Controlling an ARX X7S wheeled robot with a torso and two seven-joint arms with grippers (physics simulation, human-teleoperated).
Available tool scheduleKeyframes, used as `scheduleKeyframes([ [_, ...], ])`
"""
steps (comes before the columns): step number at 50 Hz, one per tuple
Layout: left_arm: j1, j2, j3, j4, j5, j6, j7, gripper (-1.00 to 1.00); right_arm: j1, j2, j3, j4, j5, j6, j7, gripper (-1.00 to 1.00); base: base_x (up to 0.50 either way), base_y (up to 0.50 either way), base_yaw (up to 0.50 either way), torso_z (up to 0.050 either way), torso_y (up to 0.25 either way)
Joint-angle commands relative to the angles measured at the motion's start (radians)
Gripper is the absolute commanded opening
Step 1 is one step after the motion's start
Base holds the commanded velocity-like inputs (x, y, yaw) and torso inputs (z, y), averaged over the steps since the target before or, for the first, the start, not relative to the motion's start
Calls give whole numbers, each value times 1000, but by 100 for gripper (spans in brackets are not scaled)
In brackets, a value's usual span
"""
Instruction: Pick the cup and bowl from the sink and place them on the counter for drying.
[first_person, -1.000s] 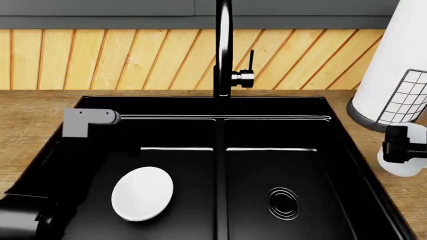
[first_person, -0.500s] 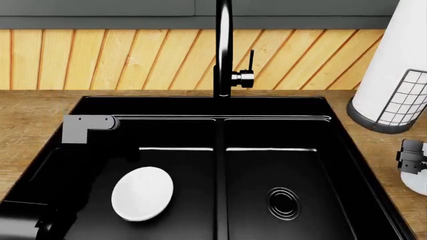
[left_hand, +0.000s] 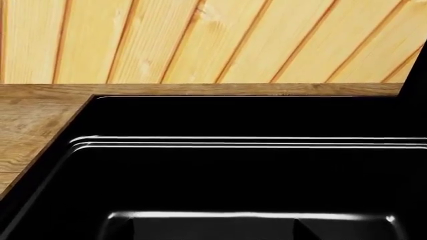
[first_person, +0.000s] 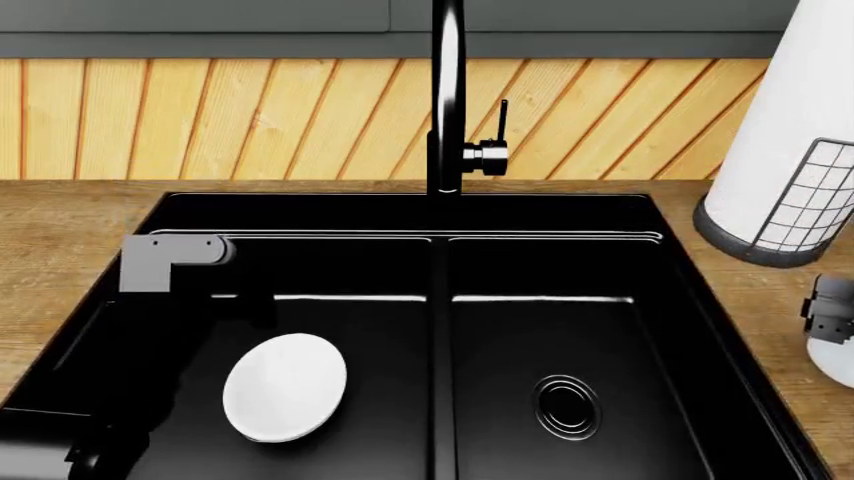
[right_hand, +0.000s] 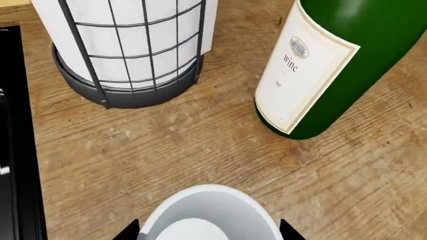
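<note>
The left arm (first_person: 94, 400) is mostly glossy black and hard to separate from the dark background, so its outline can only be partly made out. Near its far end sits 1 matte grey L-shaped bracket (first_person: 167, 258) with a rounded tip. The right hand (first_person: 830, 312) shows as a blocky black and grey piece, with 2 dark finger tips (right_hand: 130, 231) in the right wrist view.

Wood, gloss black and smooth white

The sink (first_person: 561, 260) is shining glossy black, catching thin highlights, as is the faucet (first_person: 447, 100). The counter (right_hand: 167, 150) is showing matt brown wood grain, the wall (left_hand: 213, 40) paler planks. The bowl (first_person: 284, 386) and cup (right_hand: 208, 215) are looking smooth, plain white. The bottle (right_hand: 347, 60) is gleaming green with a paper label; the holder (right_hand: 127, 45) is dark wire.
</note>
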Motion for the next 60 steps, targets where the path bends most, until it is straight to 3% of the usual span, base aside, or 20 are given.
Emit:
scheduleKeyframes([
  [1,11,-9,-5,6,-6,3,4,100,29,10,-18,-43,-41,-16,2,100,0,0,0,0,0],
  [39,9,-10,9,1,-8,7,-1,100,176,-57,-106,-210,-51,20,-38,100,0,0,0,0,0],
  [54,7,-12,6,15,-19,-7,-7,100,165,-151,-67,-328,70,24,-15,100,0,0,0,0,0],
  [60,13,-14,7,14,-22,-6,-4,100,129,-144,7,-434,226,74,86,100,0,0,0,0,0],
])
